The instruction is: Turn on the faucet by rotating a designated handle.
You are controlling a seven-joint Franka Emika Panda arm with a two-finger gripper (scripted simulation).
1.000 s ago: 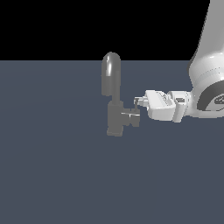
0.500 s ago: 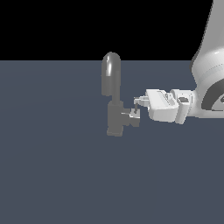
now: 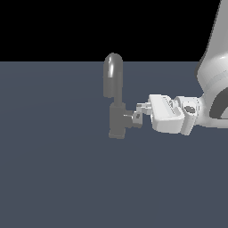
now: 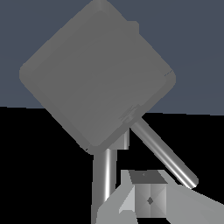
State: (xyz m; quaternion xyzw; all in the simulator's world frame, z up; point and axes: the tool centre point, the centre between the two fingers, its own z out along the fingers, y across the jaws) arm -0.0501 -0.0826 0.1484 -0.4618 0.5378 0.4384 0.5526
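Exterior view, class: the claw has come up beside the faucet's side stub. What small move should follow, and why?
Probably a short further push against the handle to continue rotating it. The claw sits at the stubby cylinder jutting from the faucet, on the exterior view's right. The handle has already begun to turn.

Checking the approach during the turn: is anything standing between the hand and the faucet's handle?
Nothing visible does. In the exterior view the hand is already at the handle, on the exterior view's right of the faucet, with only bare floor around.
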